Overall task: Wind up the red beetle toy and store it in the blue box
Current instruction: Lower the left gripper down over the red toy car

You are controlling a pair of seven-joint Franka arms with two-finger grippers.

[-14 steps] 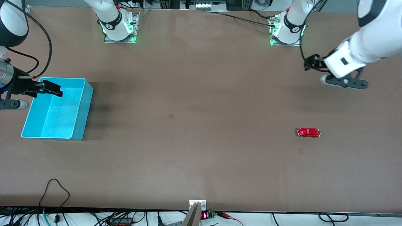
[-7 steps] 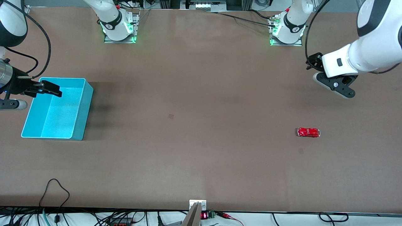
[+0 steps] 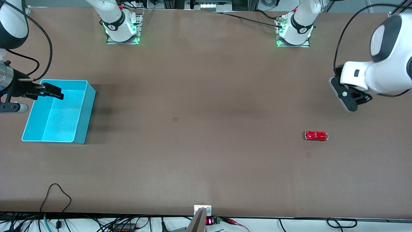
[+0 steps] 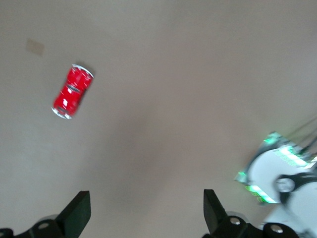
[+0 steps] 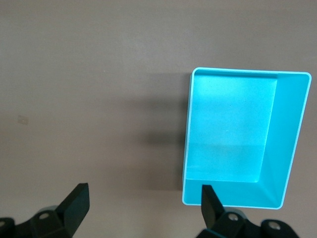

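Red beetle toy (image 3: 316, 135) sat alone on bare table (image 3: 206, 129), toward left arm's end, well apart from blue box (image 3: 82, 111) at right arm's end. Box looked empty, so nothing wound or stored yet.

Left gripper (image 4: 143, 215) hung in air over bare table near the toy, not above it; fingers spread wide, holding nothing. In left wrist view the toy (image 4: 73, 91) lay off to one side of the finger gap, not between the fingers.

Right gripper (image 5: 141, 208) hovered over the box's edge, fingers apart, empty; that arm waited.

Risks, as I judged: toy v. small + glossy w/ rounded body, so a slightly off-centre close could squirt it out or roll it away on its wheels. Descent w/o re-centring would land fingers beside the car, not around it. Long carry to the box across the table = drop risk if grip was shallow. Right gripper over the box could block the drop-in.
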